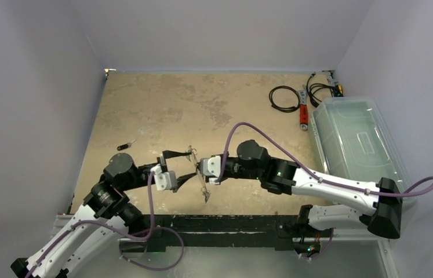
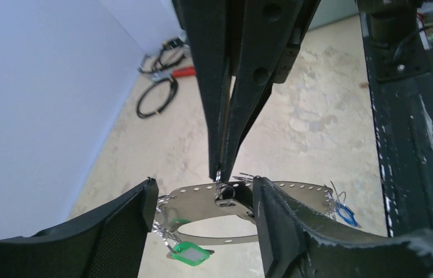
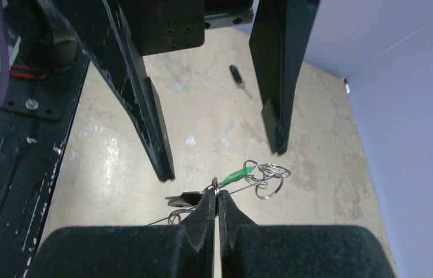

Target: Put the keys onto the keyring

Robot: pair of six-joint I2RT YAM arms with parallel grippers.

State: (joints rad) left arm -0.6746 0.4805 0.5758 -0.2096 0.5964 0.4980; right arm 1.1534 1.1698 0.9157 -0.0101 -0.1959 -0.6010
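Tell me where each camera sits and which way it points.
Top external: above and behind the bases, looking down at the table; both arms show, meeting at the keyring.
Left wrist: on the left arm, facing right; its open left end effector straddles the keyring, opposite the shut right end effector.
Right wrist: on the right arm, facing left toward the black key; its own end effector shows shut at the bottom.
Shared: both wrist views show the keyring's green tag.

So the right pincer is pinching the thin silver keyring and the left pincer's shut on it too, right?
No: the left pincer is open around the thin silver keyring, per the left wrist view; the right pincer does pinch it.
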